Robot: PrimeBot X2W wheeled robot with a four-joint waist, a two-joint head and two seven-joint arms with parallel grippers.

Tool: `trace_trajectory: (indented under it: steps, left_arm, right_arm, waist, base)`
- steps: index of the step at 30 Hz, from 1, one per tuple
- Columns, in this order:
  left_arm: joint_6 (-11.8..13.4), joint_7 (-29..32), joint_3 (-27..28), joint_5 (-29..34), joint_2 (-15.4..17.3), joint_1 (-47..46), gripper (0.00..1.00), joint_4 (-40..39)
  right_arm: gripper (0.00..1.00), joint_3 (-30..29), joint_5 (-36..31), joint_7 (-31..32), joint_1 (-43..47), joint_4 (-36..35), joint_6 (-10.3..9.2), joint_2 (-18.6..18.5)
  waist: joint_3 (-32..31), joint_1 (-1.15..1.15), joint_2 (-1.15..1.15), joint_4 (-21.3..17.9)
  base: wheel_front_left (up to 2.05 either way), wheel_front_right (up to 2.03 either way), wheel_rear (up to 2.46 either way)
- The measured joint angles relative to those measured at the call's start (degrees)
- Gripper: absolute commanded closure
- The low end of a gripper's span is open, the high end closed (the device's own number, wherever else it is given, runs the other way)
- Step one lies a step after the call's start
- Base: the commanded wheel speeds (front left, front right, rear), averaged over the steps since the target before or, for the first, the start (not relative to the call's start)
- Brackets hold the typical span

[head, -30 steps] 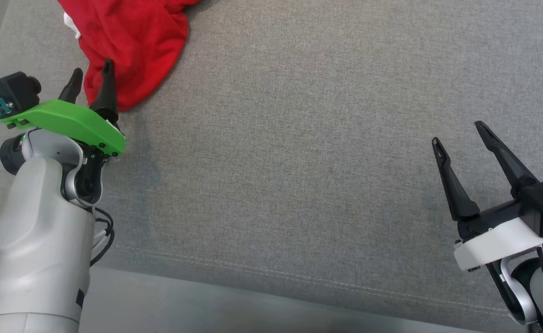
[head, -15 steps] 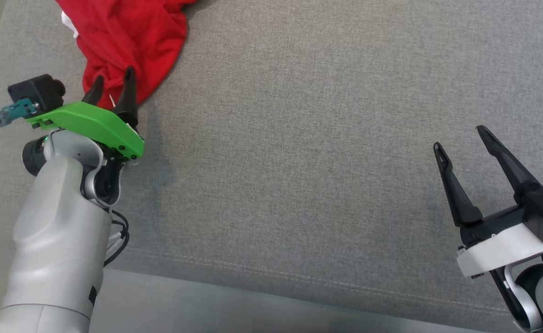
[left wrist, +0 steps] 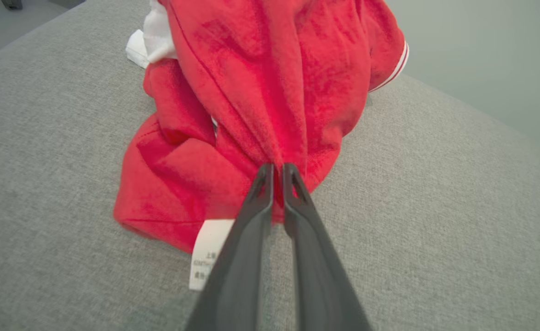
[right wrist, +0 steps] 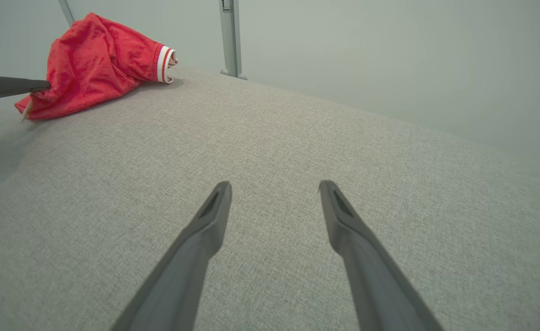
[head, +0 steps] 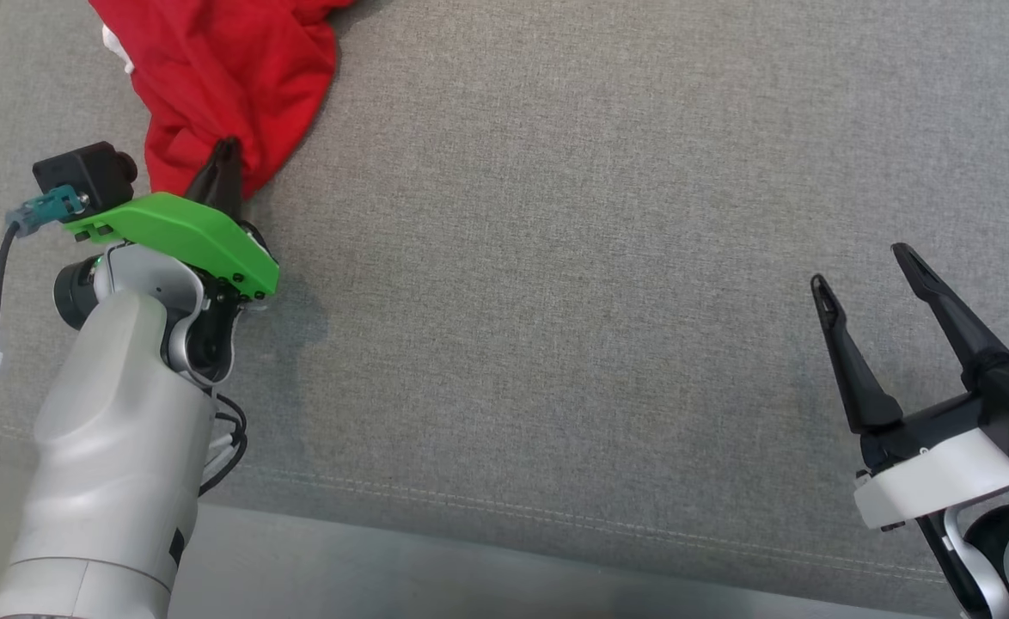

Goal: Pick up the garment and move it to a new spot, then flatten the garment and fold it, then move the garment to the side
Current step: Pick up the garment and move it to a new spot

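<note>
The garment (head: 221,69) is a crumpled red top with white trim, lying bunched at the far left of the grey cushion. My left gripper (head: 225,150) has its fingers pinched together on the garment's near edge. In the left wrist view the left gripper (left wrist: 278,168) bites a fold of the garment (left wrist: 270,92) just above a white care label (left wrist: 208,250). My right gripper (head: 861,266) hovers open at the lower right, far from the cloth. The right wrist view shows the right gripper (right wrist: 274,186) with nothing between its fingers and the garment (right wrist: 90,64) at upper left.
The grey fabric cushion (head: 556,258) spans the whole work area, with a stitched seam near its front edge (head: 513,511). A metal post (right wrist: 229,37) stands beyond the cushion's far edge in the right wrist view.
My left gripper moved right and down onto the garment's near edge and shut on a fold of it. The head view has shifted slightly. The right gripper stays open.
</note>
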Motion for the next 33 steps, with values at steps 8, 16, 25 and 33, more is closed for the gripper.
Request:
trace_trajectory:
  steps: [8, 16, 25, 33]
  left_arm:
    - [0.0, -2.9, -1.2, -2.5, -0.2, -0.8, 1.0, 0.9]
    - [0.0, -7.0, -1.9, -5.2, -1.9, -1.6, 1.0, -2.7]
    - [0.0, -7.9, -11.4, -6.4, -3.3, -1.5, 1.0, -13.4]
    - [0.0, -5.5, -24.0, -7.6, -3.3, 0.7, 1.0, -22.8]
  right_arm:
    - [0.0, -0.8, 0.0, 0.2, 0.2, -0.3, -0.01, 0.2]
    - [0.0, -0.6, 0.1, -0.1, 0.4, 0.0, -0.01, 1.8]
    - [0.0, 2.0, 2.2, -3.3, 0.0, 3.1, 0.01, 5.6]
    - [0.0, 4.9, 4.9, -8.0, -1.2, 7.5, 0.09, 11.2]
  waist:
    - [-0.6, 0.0, 0.0, 0.3]
    - [-2.1, 0.0, 0.0, 1.0]
    - [-5.8, 0.0, 0.0, 0.8]
    - [-9.7, 0.0, 0.0, -2.0]
  base:
    - [0.0, 0.0, 0.0]
    - [0.0, 0.0, 0.0]
    - [0.0, 0.0, 0.0]
    - [0.0, 0.0, 0.0]
